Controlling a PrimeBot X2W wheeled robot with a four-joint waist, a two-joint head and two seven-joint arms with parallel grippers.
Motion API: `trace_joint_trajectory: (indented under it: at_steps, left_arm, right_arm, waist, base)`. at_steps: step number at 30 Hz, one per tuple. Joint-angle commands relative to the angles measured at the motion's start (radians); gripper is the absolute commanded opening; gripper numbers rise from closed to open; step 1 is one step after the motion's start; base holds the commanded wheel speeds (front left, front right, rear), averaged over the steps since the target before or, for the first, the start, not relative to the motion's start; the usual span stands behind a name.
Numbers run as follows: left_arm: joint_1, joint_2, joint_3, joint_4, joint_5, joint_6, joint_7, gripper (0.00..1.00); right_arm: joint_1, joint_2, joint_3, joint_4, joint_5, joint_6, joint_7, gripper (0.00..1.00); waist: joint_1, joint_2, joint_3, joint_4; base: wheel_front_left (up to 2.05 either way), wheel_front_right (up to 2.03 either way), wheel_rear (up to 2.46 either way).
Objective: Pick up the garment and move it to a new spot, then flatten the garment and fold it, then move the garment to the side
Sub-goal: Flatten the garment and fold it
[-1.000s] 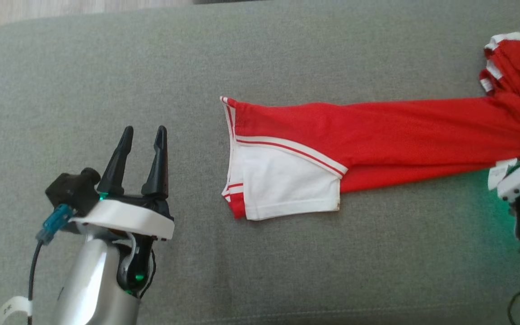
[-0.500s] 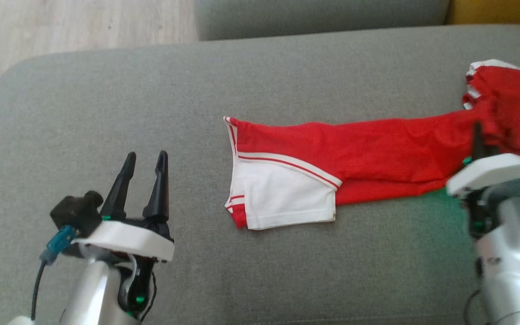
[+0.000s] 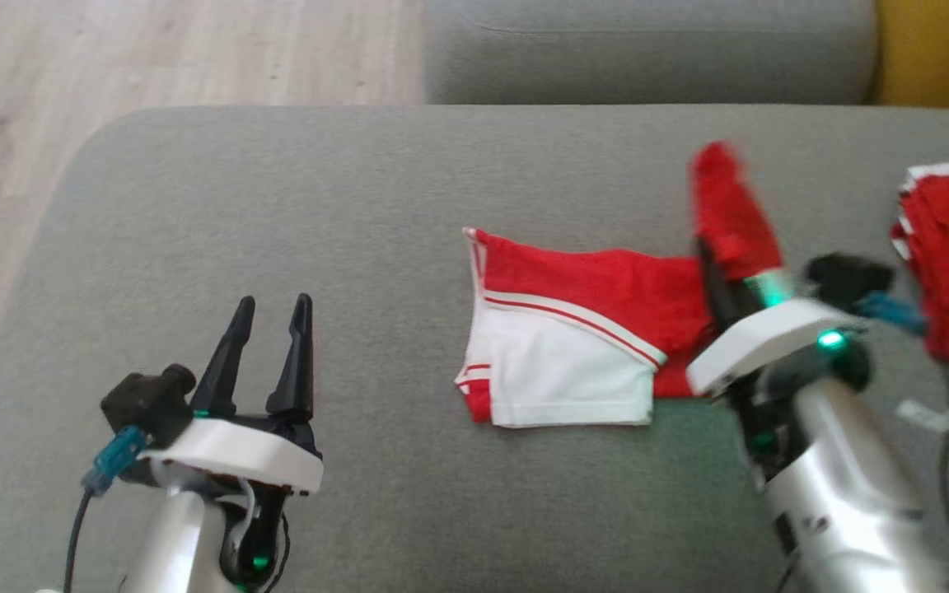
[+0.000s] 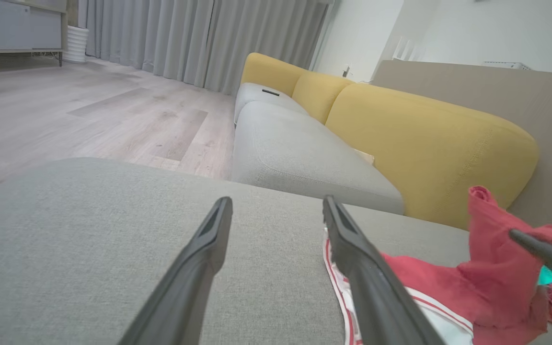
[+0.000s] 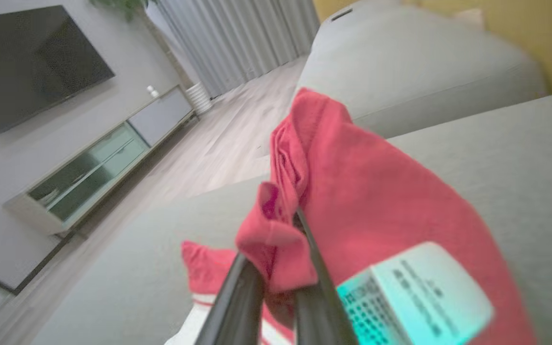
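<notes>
My right tool grips the red garment.
It is closed on a raised fold; the white end lies flat, mid sofa cushion. My left tool hovers open near the front left corner, apart from it.

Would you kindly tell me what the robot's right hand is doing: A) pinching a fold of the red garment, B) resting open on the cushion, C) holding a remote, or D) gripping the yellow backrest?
A: the right wrist view shows the right hand closed on a bunched fold of the red garment.
</notes>
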Motion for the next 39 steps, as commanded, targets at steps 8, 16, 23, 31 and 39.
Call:
trace_joint_trajectory:
  at_steps: [8,16,23,31,39]
  left_arm:
    - [-0.02,0.008,0.008,-0.023,-0.008,-0.006,-0.006,1.0]
    - [-0.035,0.008,0.011,-0.03,-0.014,-0.006,-0.006,1.0]
    - [-0.042,0.008,0.009,-0.024,-0.02,-0.006,-0.006,1.0]
    - [-0.047,0.008,0.023,-0.026,-0.02,-0.006,-0.006,1.0]
    - [-0.04,0.008,0.042,-0.052,-0.02,-0.006,-0.006,1.0]
  right_arm:
    - [-0.016,0.015,0.22,0.002,0.166,-0.001,-0.046,0.0]
    - [-0.067,0.015,0.377,0.11,0.269,-0.001,-0.099,0.0]
    - [-0.113,0.015,0.546,0.142,0.396,-0.001,-0.13,1.0]
    - [-0.174,0.015,0.669,0.125,0.441,-0.001,-0.191,1.0]
    - [-0.231,0.015,0.643,0.172,0.313,-0.001,-0.235,1.0]
  waist:
    - [0.0002,0.0,0.002,0.087]
    - [0.0002,0.0,0.037,0.139]
    - [0.0002,0.0,0.06,0.148]
    - [0.0002,0.0,0.055,0.11]
    - [0.0002,0.0,0.027,0.021]
  base:
    - [0.0,0.0,0.0]
    - [0.0,0.0,0.0]
    - [0.0,0.0,0.0]
    - [0.0,0.0,0.0]
    - [0.0,0.0,0.0]
